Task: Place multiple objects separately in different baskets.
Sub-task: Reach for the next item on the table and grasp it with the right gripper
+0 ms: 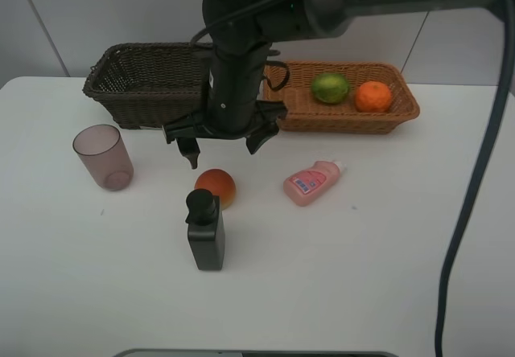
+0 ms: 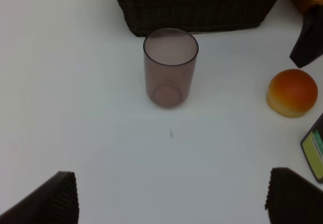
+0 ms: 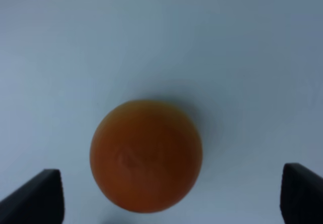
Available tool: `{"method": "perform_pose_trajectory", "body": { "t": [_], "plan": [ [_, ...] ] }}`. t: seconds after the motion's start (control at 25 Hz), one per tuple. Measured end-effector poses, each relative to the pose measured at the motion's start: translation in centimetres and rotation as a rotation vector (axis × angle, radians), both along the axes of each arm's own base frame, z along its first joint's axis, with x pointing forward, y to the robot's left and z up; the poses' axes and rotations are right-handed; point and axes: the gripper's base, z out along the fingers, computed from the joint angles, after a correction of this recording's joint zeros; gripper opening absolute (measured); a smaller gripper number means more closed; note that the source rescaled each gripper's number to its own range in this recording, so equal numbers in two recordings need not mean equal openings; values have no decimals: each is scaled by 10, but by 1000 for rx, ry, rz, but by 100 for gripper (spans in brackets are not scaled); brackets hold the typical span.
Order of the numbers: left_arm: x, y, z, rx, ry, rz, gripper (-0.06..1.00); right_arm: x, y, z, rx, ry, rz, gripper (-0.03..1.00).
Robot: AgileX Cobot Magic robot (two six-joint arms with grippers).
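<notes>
My right gripper (image 1: 225,146) hangs open just above the reddish-orange round fruit (image 1: 216,186), which fills the right wrist view (image 3: 146,156) between the two spread fingers. A black pump bottle (image 1: 205,232) stands right in front of the fruit. The pink bottle (image 1: 312,182) lies on its side to the right. The purplish cup (image 1: 103,157) stands upright at the left, and my left gripper (image 2: 171,199) faces it (image 2: 170,67), open and empty. The green fruit (image 1: 330,88) and the orange (image 1: 373,96) lie in the light basket (image 1: 322,120). The dark basket (image 1: 121,92) is partly hidden by the arm.
Both baskets stand side by side along the back of the white table (image 1: 362,276). The right arm (image 1: 241,43) reaches in from the upper right across the middle. A dark cable (image 1: 475,188) hangs down at the right edge.
</notes>
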Motion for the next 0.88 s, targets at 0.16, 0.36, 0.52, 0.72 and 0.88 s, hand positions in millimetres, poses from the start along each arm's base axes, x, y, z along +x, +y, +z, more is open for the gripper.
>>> {"method": "perform_pose_trajectory", "body": {
  "t": [0.16, 0.36, 0.52, 0.72, 0.88],
  "plan": [
    [0, 0, 0, 0, 0, 0, 96, -1, 7, -17, -10, -8, -20, 88],
    [0, 0, 0, 0, 0, 0, 96, 0, 12, -32, -8, -14, -38, 88],
    [0, 0, 0, 0, 0, 0, 96, 1, 13, -41, -9, -12, -41, 88],
    [0, 0, 0, 0, 0, 0, 96, 2, 15, -46, -1, -18, -39, 88],
    [0, 0, 0, 0, 0, 0, 96, 3, 15, -55, -10, -11, -38, 88]
  ]
}}
